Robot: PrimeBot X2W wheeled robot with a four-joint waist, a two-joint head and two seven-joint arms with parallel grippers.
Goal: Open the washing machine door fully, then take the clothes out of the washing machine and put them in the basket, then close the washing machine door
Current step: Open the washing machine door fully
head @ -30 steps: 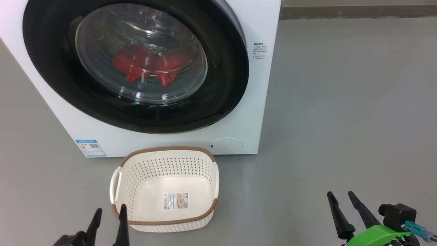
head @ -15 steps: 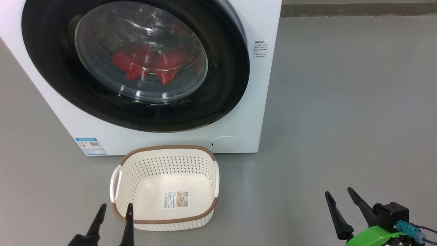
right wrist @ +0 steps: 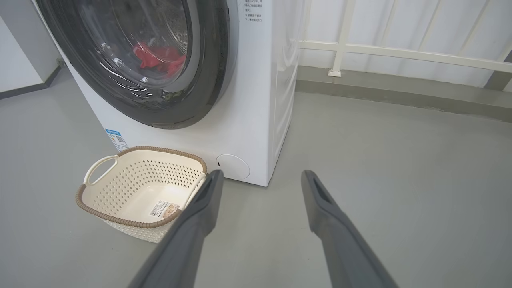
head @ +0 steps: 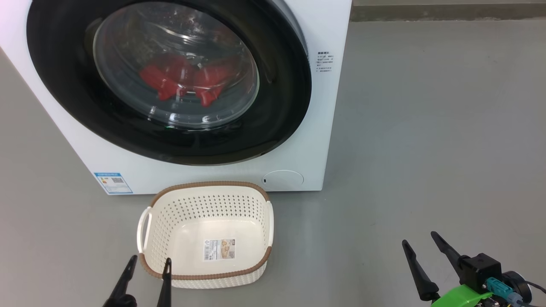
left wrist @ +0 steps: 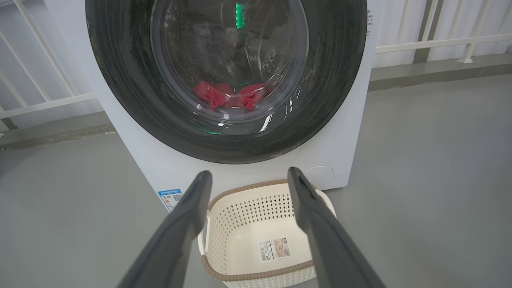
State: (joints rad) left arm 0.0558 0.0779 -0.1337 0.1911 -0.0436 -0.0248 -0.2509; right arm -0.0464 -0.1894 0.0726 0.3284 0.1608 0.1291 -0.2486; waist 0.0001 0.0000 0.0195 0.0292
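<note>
Grey floor (head: 426,128); the shut washing machine door (head: 281,85) lies straight ahead of the left gripper (head: 151,258), the right gripper (head: 419,238) well off its right edge, both jaws spread, empty

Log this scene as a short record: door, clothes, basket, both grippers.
washing machine: white front-loader on the grey floor
washing machine door: across the drum opening, not swung open
clothes: red, inside the drum behind the glass
basket: on the floor in front of the machine, nothing in it but a sticker
left gripper: open, empty, at the basket's near left corner
right gripper: open, empty, over bare floor to the right of the basket
</note>
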